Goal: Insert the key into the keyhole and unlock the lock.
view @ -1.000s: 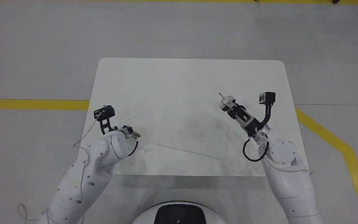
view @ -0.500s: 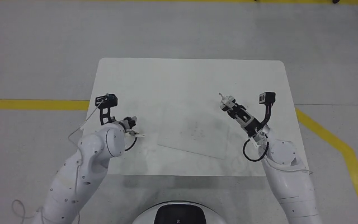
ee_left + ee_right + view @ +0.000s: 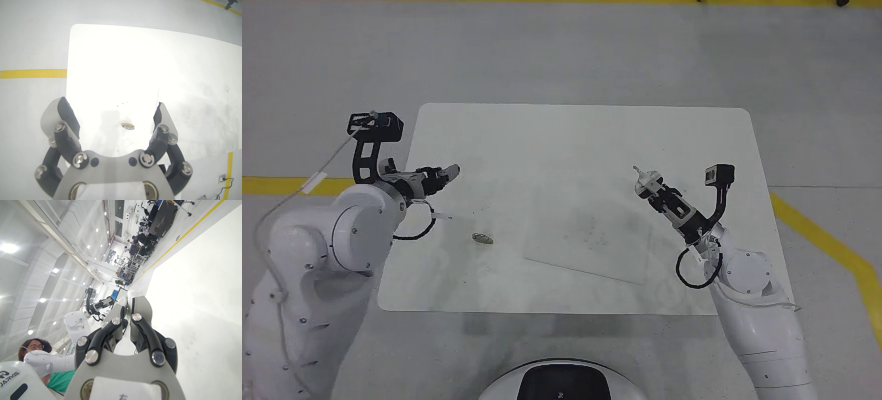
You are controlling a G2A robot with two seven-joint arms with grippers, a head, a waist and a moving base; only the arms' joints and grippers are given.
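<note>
A small tan-and-silver metal piece, seemingly the lock, lies flat on the white table near its left front part. In the left wrist view the lock rests on the table below and between the fingers. My left gripper hangs open and empty above the table's left edge, apart from the lock. My right gripper is held over the right side of the table, shut on a small thin pale thing, apparently the key, whose tip sticks out past the fingertips.
A faint clear sheet lies on the table's middle front. Yellow floor tape runs past the table on the left, and more tape on the right.
My left gripper has opened, leaving the small metal piece on the table, and the arm has lifted and swung back to the left. The right arm has not moved.
</note>
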